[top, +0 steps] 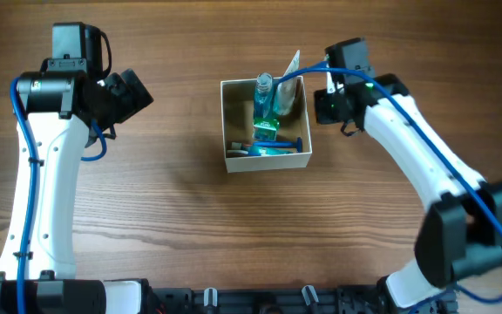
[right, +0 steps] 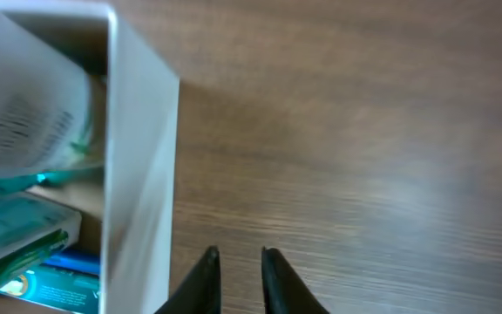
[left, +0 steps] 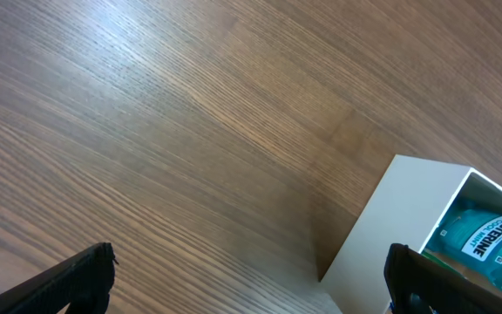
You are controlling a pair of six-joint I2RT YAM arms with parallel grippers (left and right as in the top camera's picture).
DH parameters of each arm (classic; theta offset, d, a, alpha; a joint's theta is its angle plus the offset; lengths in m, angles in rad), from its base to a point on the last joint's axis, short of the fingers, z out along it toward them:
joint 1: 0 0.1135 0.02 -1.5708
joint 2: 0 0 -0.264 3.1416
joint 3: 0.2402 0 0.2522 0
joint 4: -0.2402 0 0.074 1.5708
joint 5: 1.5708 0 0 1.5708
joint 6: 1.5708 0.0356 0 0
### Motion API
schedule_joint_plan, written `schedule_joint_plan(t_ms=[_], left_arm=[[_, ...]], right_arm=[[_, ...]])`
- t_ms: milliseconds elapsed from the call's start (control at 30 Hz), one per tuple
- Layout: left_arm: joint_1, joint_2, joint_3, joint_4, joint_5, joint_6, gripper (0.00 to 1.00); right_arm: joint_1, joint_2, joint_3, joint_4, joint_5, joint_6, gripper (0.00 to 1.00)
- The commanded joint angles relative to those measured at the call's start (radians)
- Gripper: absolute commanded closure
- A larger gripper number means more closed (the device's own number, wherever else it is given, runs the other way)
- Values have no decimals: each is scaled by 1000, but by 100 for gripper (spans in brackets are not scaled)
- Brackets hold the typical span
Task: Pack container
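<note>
The container [top: 268, 161], a small square cream-white box with a tan inside, stands at the table's middle back. In it are a teal mouthwash bottle [top: 264, 94], a green-and-white carton [top: 267, 131], a blue-handled razor [top: 277, 146] and a pale sachet [top: 291, 64] sticking up at the back right corner. My left gripper [top: 133, 92] is open and empty, well left of the box. The left wrist view [left: 251, 283] shows the box wall [left: 390, 227] and the bottle [left: 486, 240]. My right gripper [top: 325, 103] hangs just right of the box, its jaws [right: 240, 257] nearly together and empty beside the wall [right: 138, 174].
Bare brown wood table [top: 181, 218] lies all round the box. The left arm's white links [top: 46, 174] run down the left side. The right arm [top: 425, 166] runs down the right side. A teal tube also lies inside the front of the box.
</note>
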Motion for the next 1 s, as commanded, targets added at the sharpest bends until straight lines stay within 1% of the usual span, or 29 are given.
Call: schedule_joint_plan(t_ms=[0, 133, 400, 767, 967], left_arm=[[4, -9, 7, -4, 15, -3, 0], [4, -9, 7, -3, 15, -3, 0], [4, -9, 7, -4, 4, -2, 0], [4, -9, 7, -4, 5, -3, 0], [4, -9, 7, -4, 5, -2, 0]], right_arm=[[2, 27, -1, 2, -49, 55, 85], [2, 27, -1, 6, -65, 53, 85], [-5, 27, -1, 6, -225, 52, 85], [-9, 27, -1, -14, -232, 107, 85], [-9, 27, -1, -13, -258, 107, 85]])
